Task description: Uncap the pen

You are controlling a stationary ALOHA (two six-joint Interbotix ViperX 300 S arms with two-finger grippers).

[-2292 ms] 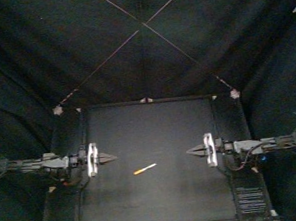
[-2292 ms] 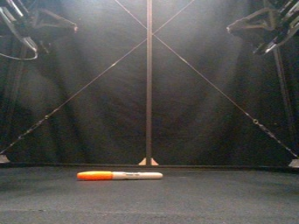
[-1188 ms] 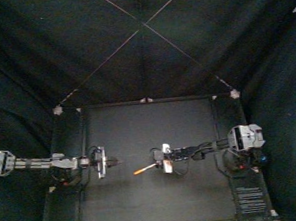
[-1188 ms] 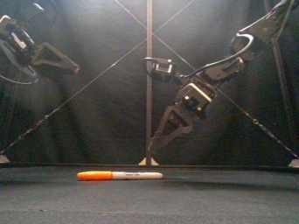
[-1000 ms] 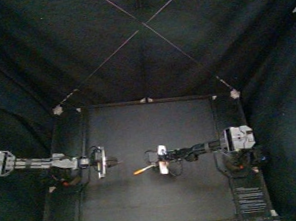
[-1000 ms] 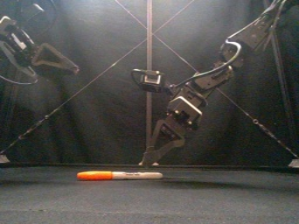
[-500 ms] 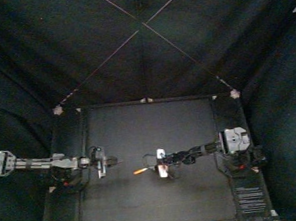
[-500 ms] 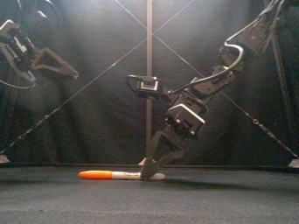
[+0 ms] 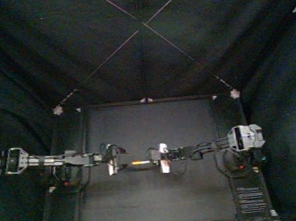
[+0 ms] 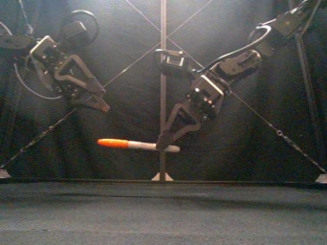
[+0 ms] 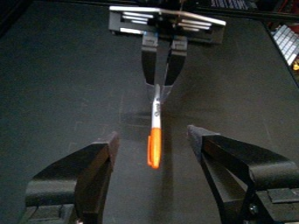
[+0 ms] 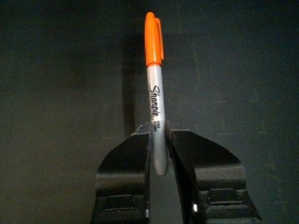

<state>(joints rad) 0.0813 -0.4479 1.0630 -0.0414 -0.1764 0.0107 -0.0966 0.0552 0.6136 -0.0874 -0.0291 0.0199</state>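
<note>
An orange-capped marker pen is held in the air, clear of the desk. In the top view it is seen over the desk's middle, a little toward the left edge. It is carried almost level, with its length running from left to right across the desk. The orange cap is pointed toward the left edge and is seated on the pen.

The right pincer is closed on the pale barrel at the end away from the cap. In the right wrist view the barrel is seen pinched between the two jaws, and black "Sharpie" lettering can be read along it. The right arm is reached in from the right edge and slopes down to the pen.

The left pincer is held with its jaws spread wide, and nothing is gripped by it. In the front view it is placed near the cap end, above it and apart from it. In the left wrist view the cap is seen lined up between the open jaws and untouched by either.
</note>
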